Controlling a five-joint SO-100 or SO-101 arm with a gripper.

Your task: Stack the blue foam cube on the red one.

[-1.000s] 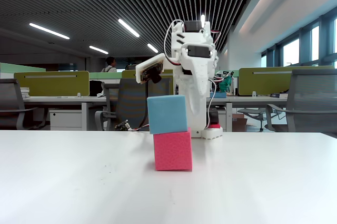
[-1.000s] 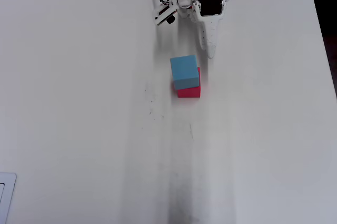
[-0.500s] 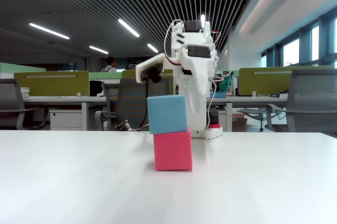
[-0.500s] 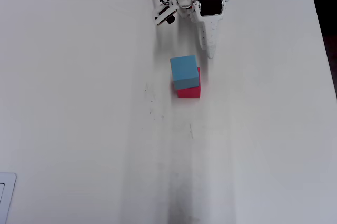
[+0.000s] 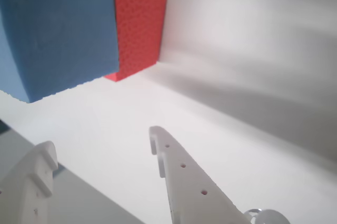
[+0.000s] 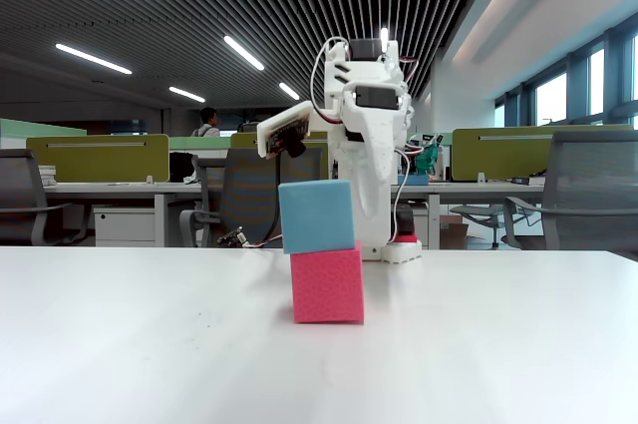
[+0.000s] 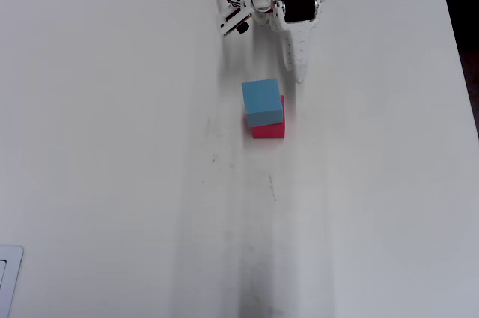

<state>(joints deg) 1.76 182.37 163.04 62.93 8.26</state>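
White table [image 6: 150,344] | blue foam cube [image 6: 316,215] atop red one [image 6: 327,285] | wrist view: tool [image 5: 102,147] spread, empty

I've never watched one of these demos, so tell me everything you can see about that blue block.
The blue foam cube is light sky-blue, matte and finely porous. It sits upright on top of the pinkish-red foam cube, shifted slightly left in the fixed view so one edge overhangs. Nothing else touches it; the gripper is open and clear of it.
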